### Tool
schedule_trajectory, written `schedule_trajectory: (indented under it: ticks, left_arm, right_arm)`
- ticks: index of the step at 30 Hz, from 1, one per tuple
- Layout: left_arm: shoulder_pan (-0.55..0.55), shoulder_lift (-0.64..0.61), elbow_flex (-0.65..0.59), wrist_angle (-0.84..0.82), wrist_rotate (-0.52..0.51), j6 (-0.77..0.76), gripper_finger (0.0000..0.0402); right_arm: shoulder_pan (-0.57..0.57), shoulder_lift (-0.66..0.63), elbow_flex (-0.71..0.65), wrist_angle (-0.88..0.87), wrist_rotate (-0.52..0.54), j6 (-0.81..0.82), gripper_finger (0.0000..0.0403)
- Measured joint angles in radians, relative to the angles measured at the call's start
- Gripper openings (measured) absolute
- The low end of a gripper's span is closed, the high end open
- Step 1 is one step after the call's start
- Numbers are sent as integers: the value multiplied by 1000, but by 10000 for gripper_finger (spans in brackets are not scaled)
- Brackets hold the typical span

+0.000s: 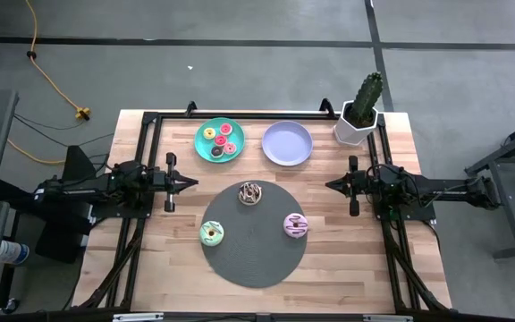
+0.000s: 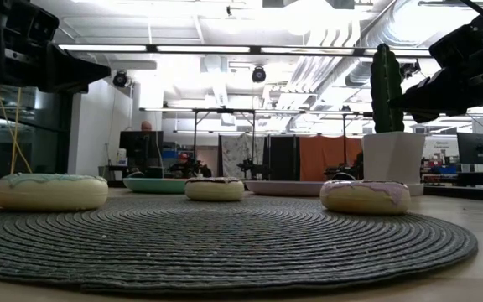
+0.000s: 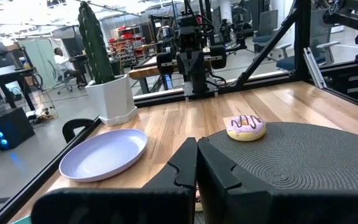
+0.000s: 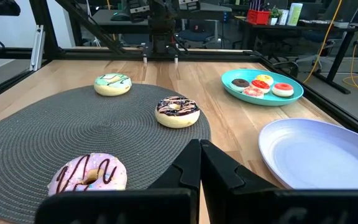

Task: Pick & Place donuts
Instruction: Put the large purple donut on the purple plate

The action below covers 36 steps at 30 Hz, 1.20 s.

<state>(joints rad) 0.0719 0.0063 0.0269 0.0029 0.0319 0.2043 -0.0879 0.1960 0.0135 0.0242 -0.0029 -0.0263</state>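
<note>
Three larger donuts lie flat on the dark grey round mat [image 1: 253, 259]: a chocolate-sprinkled donut [image 1: 251, 193] at its far edge, a green-iced donut [image 1: 212, 233] at its left, a pink-striped donut [image 1: 295, 225] at its right. Several small donuts [image 1: 219, 142] sit in the teal plate [image 1: 202, 131]. The lilac plate [image 1: 287, 143] holds nothing. My left gripper [image 1: 193, 183] hovers shut left of the mat; my right gripper [image 1: 329, 185] hovers shut to its right. Both face the centre and touch nothing.
A potted cactus [image 1: 362, 112] in a white pot stands at the far right corner. A black metal frame [image 1: 240, 114] runs along the table's far edge and both sides. Bare wood shows between each gripper and the mat, and along the near edge.
</note>
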Motion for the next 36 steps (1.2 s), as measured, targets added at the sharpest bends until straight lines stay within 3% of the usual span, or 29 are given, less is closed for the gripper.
schedule_trajectory:
  ticks: [19, 24, 36]
  left_arm:
    - [0, 0, 1, 0, 2, 0, 0]
    - [0, 0, 1, 0, 2, 0, 0]
    - [0, 0, 2, -1, 2, 0, 0]
  right_arm:
    - [0, 0, 0, 1, 0, -2, 0]
    - [0, 0, -1, 37, 13, -89, 0]
    - [0, 3, 11, 45, 12, 62, 0]
